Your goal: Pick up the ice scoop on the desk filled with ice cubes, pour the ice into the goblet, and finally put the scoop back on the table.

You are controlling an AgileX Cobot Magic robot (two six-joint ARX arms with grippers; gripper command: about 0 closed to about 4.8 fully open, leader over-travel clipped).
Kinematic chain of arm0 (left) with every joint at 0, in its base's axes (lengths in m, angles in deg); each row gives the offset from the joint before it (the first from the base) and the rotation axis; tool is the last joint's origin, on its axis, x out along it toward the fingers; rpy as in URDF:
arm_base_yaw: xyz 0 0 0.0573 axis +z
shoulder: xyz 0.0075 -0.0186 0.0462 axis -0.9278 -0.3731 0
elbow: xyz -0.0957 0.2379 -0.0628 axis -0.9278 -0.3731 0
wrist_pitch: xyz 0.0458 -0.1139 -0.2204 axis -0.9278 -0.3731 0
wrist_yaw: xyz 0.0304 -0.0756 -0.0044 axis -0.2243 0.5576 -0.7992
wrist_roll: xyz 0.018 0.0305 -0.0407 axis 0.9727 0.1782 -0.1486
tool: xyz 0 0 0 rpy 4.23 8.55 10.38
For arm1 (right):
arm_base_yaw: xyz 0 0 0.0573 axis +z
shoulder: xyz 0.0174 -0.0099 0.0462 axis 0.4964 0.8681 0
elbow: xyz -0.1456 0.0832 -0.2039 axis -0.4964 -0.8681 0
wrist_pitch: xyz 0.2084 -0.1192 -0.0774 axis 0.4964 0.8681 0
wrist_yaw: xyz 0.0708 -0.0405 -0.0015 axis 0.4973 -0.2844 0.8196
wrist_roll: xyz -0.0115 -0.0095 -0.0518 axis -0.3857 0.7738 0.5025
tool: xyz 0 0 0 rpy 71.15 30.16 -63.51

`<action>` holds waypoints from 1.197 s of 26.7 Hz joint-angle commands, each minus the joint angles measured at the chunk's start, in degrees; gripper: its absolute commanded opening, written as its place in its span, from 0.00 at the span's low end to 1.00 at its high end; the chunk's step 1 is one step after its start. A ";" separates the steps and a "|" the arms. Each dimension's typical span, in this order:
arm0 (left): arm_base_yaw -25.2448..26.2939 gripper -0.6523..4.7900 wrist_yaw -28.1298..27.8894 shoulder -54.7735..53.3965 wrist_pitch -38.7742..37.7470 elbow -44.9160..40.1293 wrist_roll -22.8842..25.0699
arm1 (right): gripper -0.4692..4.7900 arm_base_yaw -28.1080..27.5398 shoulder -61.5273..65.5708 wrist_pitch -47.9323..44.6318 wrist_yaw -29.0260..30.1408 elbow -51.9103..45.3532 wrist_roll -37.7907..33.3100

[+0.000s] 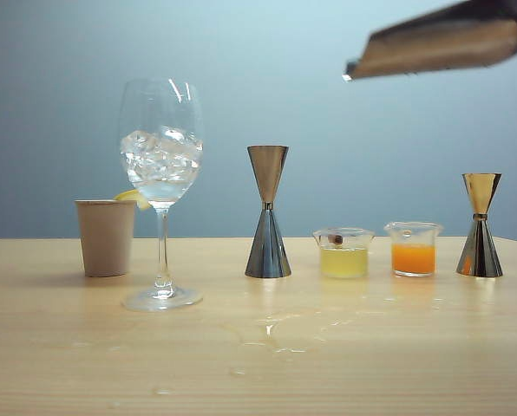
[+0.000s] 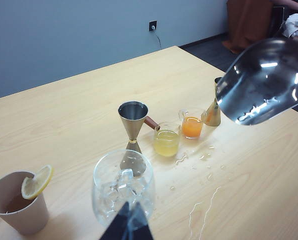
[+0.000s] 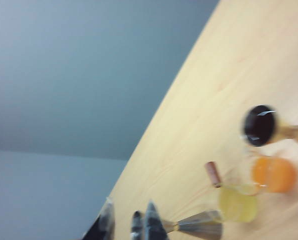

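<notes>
On your tabletop (image 1: 258, 364) the pour looks done, with only the set-down left. The ice scoop (image 2: 264, 82) hangs in the air above the tabletop's right end, over the gold jigger (image 1: 480, 227), and the part you can see looks empty. The goblet (image 1: 161, 173) stands near the left end, close to the front edge, with ice cubes (image 1: 160, 156) piled in its bowl. Meltwater lies splashed along the front middle. The right tool (image 3: 124, 227) shows only dark, blurred tips, so you cannot tell from that view what it grips; I judge it carries the scoop's handle. The left tool (image 2: 129, 225) hovers high above the table, well away from the goblet, tips together and empty.
</notes>
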 commanded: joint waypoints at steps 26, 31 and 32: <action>0.00 0.11 2.93 -1.40 4.74 0.17 -0.37 | 0.08 -22.12 0.28 4.87 0.24 -4.48 11.89; 0.00 0.11 2.93 -1.40 4.74 0.20 -0.37 | 0.08 -25.09 2.49 4.17 0.11 -4.48 12.11; 0.00 0.11 2.93 -1.40 4.74 0.17 -0.37 | 0.08 -25.57 3.15 3.91 0.09 -4.48 12.13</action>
